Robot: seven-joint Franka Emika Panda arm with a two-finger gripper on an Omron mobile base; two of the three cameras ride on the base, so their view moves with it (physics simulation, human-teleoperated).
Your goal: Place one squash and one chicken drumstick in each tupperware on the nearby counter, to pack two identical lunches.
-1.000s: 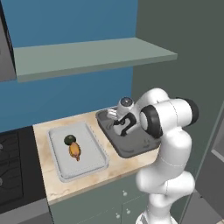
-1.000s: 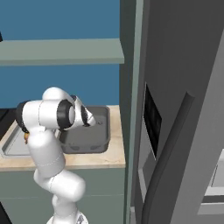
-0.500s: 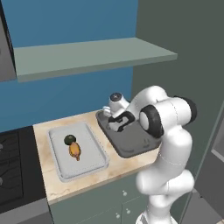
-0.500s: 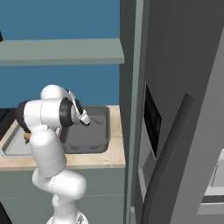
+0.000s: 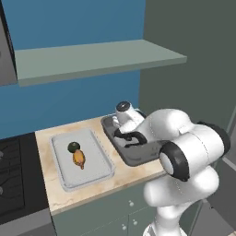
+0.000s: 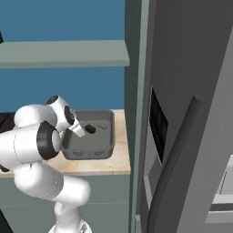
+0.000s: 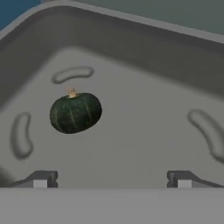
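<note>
Hand view: I look down into the dark grey container (image 7: 131, 57). One squash (image 7: 75, 112) lies on its floor, left of centre, tan stem stub pointing up in the picture. The claw (image 7: 111, 179) hangs above it with its two tips spread wide at the bottom edge; nothing sits between them, and the squash is clear of both.

Left base view: the arm bends over the dark container (image 5: 138, 159), which sits on the right part of the beige tabletop (image 5: 46, 184). The claw (image 5: 128, 138) is inside the container's outline. On the left part of the tabletop sits the pale shallow container (image 5: 103, 173). In it I see the second squash (image 5: 73, 147) with a golden-orange drumstick (image 5: 79, 158) touching it on the near side.

Right base view: the dark container (image 6: 102, 152) shows behind the arm, with the first squash (image 6: 90, 129) as a dark spot inside. I cannot find the other drumstick.
</note>
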